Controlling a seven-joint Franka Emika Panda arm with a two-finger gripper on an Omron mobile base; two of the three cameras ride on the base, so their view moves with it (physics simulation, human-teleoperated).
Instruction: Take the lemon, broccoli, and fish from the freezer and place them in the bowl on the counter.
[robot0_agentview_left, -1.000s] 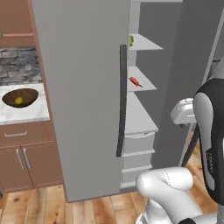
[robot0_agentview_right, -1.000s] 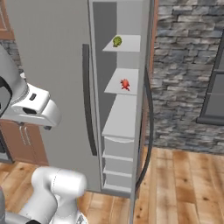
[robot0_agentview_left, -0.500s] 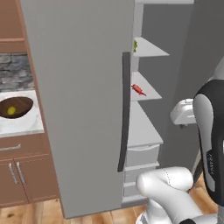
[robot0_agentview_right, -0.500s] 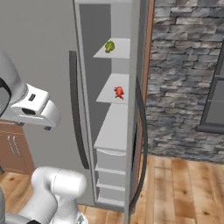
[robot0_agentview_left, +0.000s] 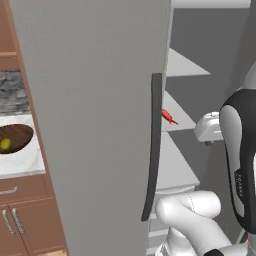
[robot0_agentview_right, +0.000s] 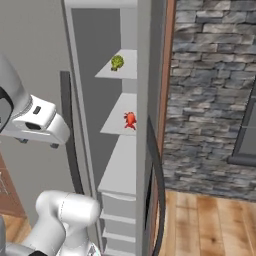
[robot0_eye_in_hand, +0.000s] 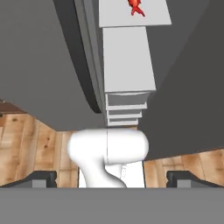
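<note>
The grey freezer (robot0_agentview_left: 100, 100) stands open, showing white shelves. A red-orange fish (robot0_agentview_right: 130, 120) lies on the middle shelf, seen too as the fish (robot0_agentview_left: 169, 117) and the fish (robot0_eye_in_hand: 136, 6). Green broccoli (robot0_agentview_right: 117, 62) sits on the shelf above it. At far left, on the white counter (robot0_agentview_left: 22, 162), the brown bowl (robot0_agentview_left: 15, 137) holds the yellow lemon (robot0_agentview_left: 5, 144). My gripper (robot0_eye_in_hand: 112, 179) is open and empty, its fingertips (robot0_eye_in_hand: 41, 178) wide apart. The hand (robot0_agentview_left: 210, 127) hangs in front of the shelves, below and short of the fish.
A long dark handle (robot0_agentview_left: 154, 145) runs down the freezer's closed door beside the opening. White drawers (robot0_agentview_right: 120, 210) fill the freezer's lower part. An open door edge (robot0_agentview_right: 145, 100) with its handle stands right of the shelves, a stone wall (robot0_agentview_right: 210, 100) beyond it. Wood cabinets (robot0_agentview_left: 20, 220) sit under the counter.
Both base views have shifted: the freezer looms larger and closer, and the bowl has slid toward the left edge, so the camera moved. The gripper has stayed open.
</note>
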